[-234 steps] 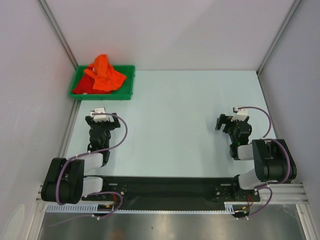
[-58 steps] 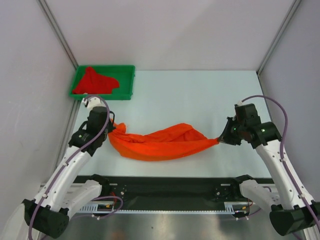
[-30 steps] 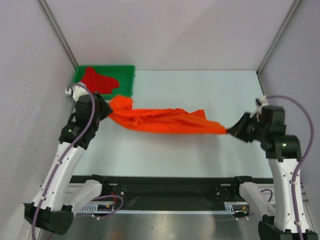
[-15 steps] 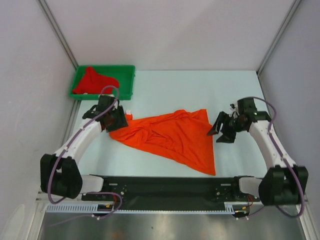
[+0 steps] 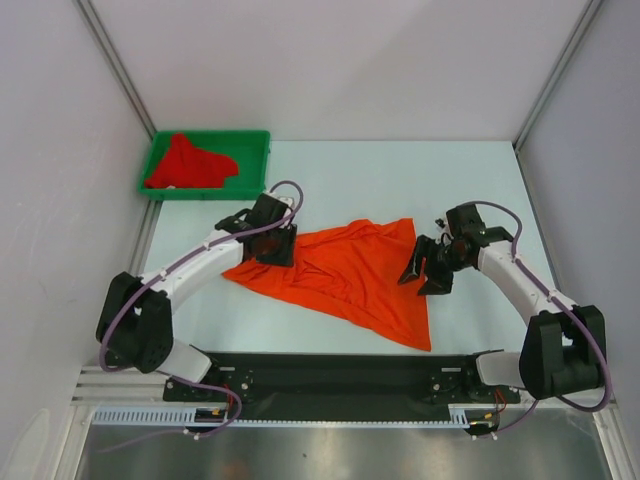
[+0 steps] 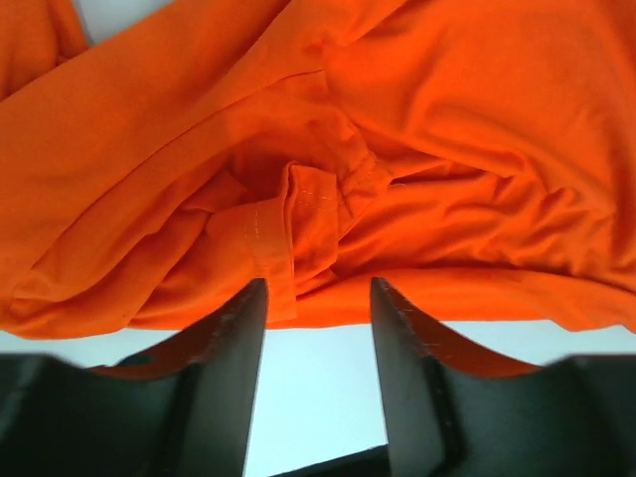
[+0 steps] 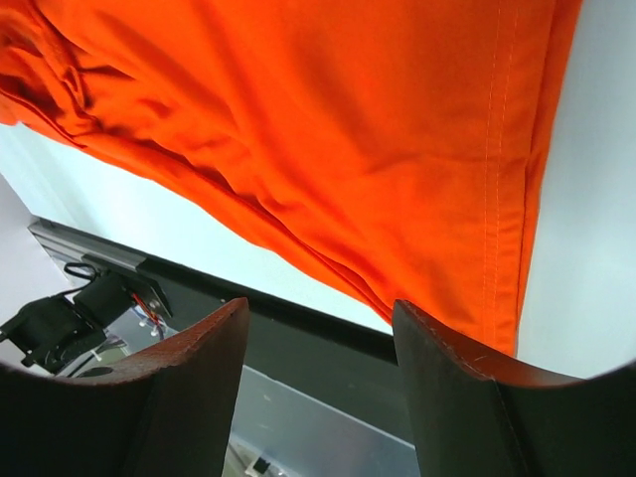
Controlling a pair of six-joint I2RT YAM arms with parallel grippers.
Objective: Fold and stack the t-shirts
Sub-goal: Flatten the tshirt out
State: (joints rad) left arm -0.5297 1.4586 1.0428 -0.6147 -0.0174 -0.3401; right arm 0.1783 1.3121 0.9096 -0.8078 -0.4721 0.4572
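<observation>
- Orange t-shirt [image 5: 350, 275]: soft, wrinkled cloth lying in a rough triangle mid-counter [image 5: 400, 180], bunched at its left, with a stitched hem at its right.
- Red t-shirt [image 5: 190, 165]: heaped in the green tray [image 5: 205, 193], far left.
- Both tools are released: left tool [image 5: 275, 245] over the bunched folds, right tool [image 5: 425, 275] at the hem.
- Half a second ago the left tool was further left, at the shirt's corner.

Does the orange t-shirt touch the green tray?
Apart. The top external view shows bare table between the orange t-shirt and the green tray.

One orange t-shirt [image 5: 350, 280]; one red t-shirt [image 5: 190, 163]; one green tray [image 5: 210, 134]; two grippers, left gripper [image 6: 318, 288] and right gripper [image 7: 318, 308]
</observation>
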